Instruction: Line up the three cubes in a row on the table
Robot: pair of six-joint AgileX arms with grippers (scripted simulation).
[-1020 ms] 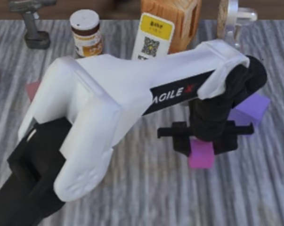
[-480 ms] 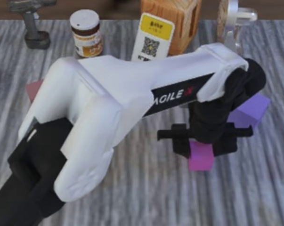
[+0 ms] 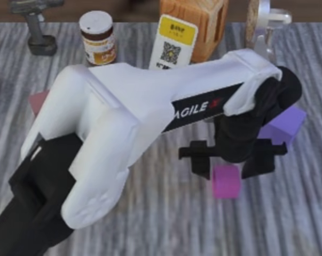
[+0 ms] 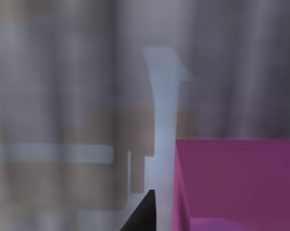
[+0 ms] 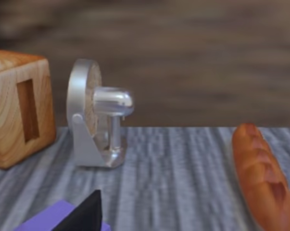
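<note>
1. Our left tool point(image 3: 233, 162) straddles the magenta cube point(image 3: 226, 181) on the worktop point(image 3: 166, 224), jaws wide, beside the purple cube point(image 3: 284, 124).
2. We should lift straight, avoiding nudging it.

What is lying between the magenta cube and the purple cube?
In the top view, the left gripper and its black wrist lie between the magenta cube and the purple cube.

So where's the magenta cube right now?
In the top view, the magenta cube sits right of centre on the table, under the left gripper, near the purple cube.
</note>
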